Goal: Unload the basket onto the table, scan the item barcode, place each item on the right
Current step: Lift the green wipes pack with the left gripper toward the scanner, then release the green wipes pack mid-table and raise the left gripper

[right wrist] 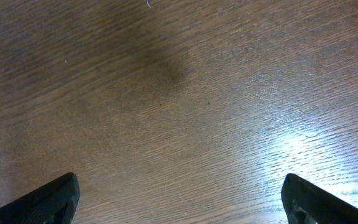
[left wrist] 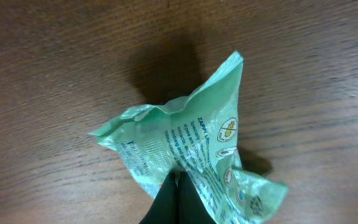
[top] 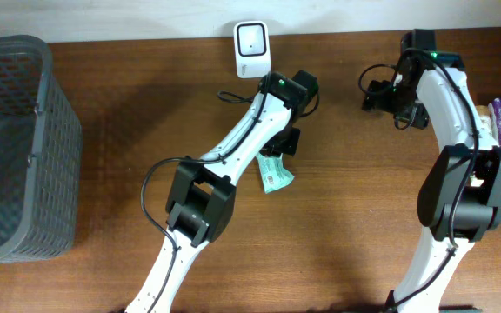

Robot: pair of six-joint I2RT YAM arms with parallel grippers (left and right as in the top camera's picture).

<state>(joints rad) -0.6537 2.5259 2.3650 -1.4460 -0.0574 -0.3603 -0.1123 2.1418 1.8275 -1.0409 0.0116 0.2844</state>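
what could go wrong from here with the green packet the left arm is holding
The left gripper pinches the crumpled green plastic packet only by a thin edge, so it might slip out. The film is creased and no barcode shows in any view, so the white scanner may fail to read it. That scanner stands near the left gripper and could get bumped.
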